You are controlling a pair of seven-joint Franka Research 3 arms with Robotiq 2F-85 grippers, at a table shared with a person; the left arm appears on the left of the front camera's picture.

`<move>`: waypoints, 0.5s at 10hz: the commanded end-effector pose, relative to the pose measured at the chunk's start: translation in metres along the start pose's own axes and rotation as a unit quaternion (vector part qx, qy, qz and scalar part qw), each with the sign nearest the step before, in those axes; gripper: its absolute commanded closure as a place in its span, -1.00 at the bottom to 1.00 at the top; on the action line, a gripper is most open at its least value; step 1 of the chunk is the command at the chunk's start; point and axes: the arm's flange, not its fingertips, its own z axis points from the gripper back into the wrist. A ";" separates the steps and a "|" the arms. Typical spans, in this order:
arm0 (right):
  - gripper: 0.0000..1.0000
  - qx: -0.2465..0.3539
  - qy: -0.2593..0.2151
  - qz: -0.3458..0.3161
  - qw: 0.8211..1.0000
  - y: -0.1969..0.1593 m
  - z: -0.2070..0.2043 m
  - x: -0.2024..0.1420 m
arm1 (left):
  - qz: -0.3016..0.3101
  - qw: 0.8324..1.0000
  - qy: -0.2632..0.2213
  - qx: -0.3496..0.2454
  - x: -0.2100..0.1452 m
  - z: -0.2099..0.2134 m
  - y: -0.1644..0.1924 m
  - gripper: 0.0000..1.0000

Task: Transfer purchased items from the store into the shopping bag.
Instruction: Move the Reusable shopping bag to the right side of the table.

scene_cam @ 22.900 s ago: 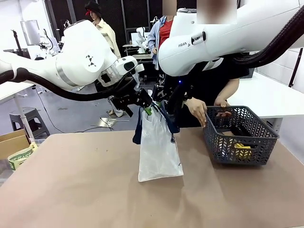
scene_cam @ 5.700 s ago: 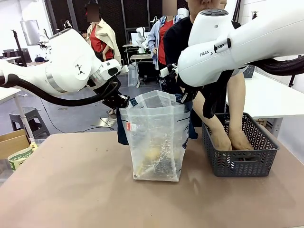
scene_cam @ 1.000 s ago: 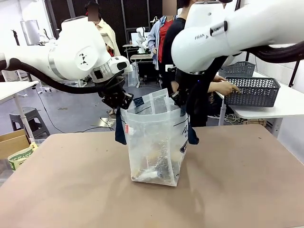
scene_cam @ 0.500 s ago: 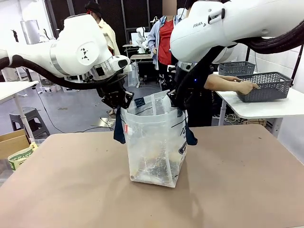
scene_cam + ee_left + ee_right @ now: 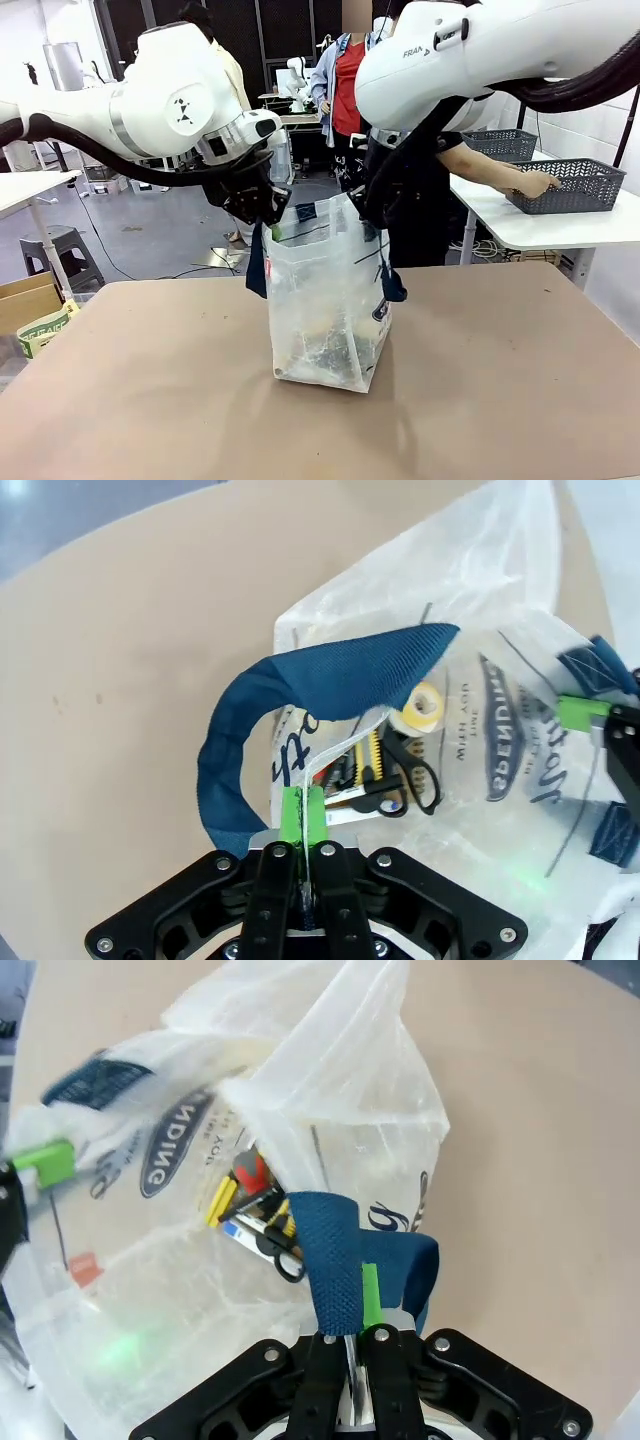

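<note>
Pinching the shopping bag (image 5: 325, 300) upright mid-table: clamped on its left top edge with the left gripper (image 5: 268, 215), right edge with the right gripper (image 5: 372, 215) (purchased items (image 5: 385, 775) inside).

The front camera is sitting well above the near edge of the table (image 5: 150, 420), facing across toward the person (image 5: 478, 164). Each wrist camera is looking down from close above, past the left gripper (image 5: 301, 815) and right gripper (image 5: 360, 1305), into the shopping bag (image 5: 325, 300), which all three views are sharing.
</note>
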 end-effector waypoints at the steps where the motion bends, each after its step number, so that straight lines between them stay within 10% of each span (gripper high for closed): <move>1: 1.00 0.011 -0.017 -0.006 1.000 0.013 -0.002 0.023 | 0.004 0.999 -0.024 -0.024 -0.005 0.010 -0.010 1.00; 5: 1.00 0.007 -0.039 0.013 0.999 0.025 -0.004 0.056 | 0.012 0.999 -0.002 -0.032 -0.004 0.006 -0.030 1.00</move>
